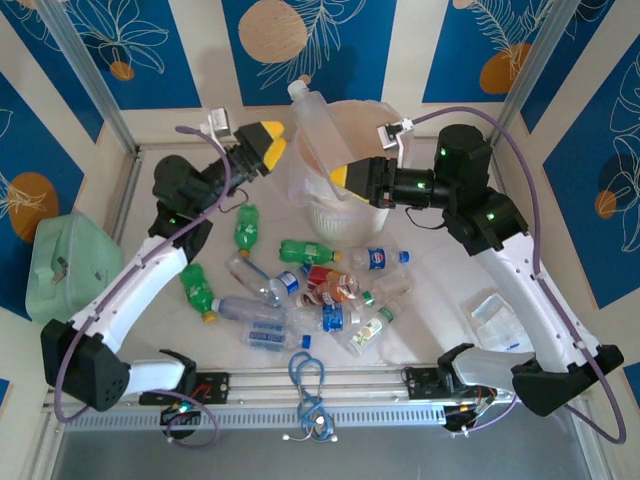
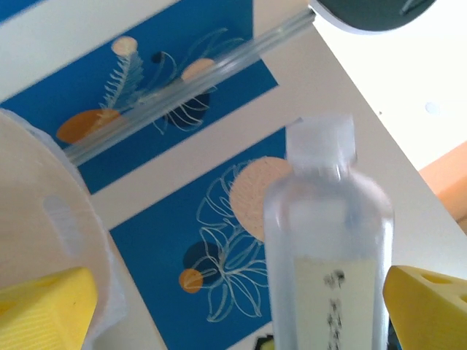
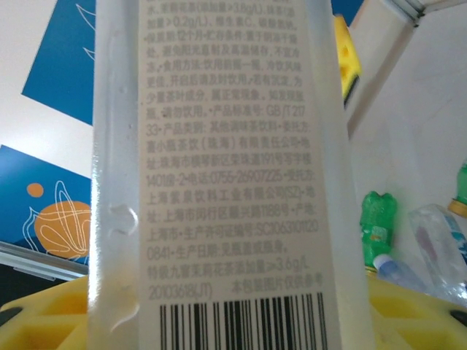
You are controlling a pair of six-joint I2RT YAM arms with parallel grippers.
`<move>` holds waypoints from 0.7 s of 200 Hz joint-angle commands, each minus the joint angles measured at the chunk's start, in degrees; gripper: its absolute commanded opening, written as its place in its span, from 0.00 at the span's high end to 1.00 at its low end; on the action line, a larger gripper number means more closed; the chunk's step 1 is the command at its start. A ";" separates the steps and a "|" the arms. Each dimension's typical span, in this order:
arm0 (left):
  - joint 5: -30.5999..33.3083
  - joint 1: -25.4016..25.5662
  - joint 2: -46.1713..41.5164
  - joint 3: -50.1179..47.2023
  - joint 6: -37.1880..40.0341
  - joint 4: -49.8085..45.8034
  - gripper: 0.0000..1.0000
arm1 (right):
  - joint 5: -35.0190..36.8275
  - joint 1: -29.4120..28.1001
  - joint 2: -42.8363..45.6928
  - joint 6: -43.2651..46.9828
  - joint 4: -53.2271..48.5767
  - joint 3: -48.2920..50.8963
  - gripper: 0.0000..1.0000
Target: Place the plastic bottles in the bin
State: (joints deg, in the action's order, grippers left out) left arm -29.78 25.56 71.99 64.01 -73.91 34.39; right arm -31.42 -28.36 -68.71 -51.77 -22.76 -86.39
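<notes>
**Barely under way: one bottle at the bin, the heap left on the desk**

Only one clear bottle (image 1: 312, 120) was seen at the bin (image 1: 345, 215), where it was held slanted over the left side of the rim with its cap end up and outward. It was gripped near its base by the right fingers (image 3: 51, 313), which were closed against its sides. The left fingers (image 2: 44, 306) were spread wide just short of the same bottle and touched it nowhere. No bottle could be made out inside the bin, as its inside was largely hidden by the liner and the arm. About a dozen plastic bottles (image 1: 300, 290) lay heaped on the desk (image 1: 440, 300) in front of the bin, so nearly all of the task was judged to be left. The held bottle was seen to be tall and translucent, with a white cap (image 2: 321, 135) and a pale label (image 3: 226, 146) printed in small Chinese text above a barcode.
</notes>
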 commanded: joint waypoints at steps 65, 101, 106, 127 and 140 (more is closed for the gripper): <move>4.24 5.90 5.01 0.12 3.51 19.33 0.05 | 4.04 -5.37 -3.19 -4.87 9.49 -0.24 0.47; 2.64 5.82 7.38 0.59 1.09 22.25 0.19 | 4.66 -5.85 -3.80 -5.23 9.46 0.06 0.47; 2.62 5.82 7.29 0.72 1.41 22.14 0.20 | 4.67 -5.92 -3.88 -5.12 9.18 0.09 0.47; 2.49 5.59 6.55 1.58 3.48 19.75 0.20 | 4.94 -6.40 -3.84 -5.33 8.86 0.90 0.47; 1.95 5.46 6.71 2.21 3.79 19.84 0.20 | 4.95 -6.61 -3.88 -6.03 9.60 1.77 0.47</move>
State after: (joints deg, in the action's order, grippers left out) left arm -26.52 30.89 78.74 63.59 -71.85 53.65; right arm -25.50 -33.74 -72.36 -57.12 -15.81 -86.08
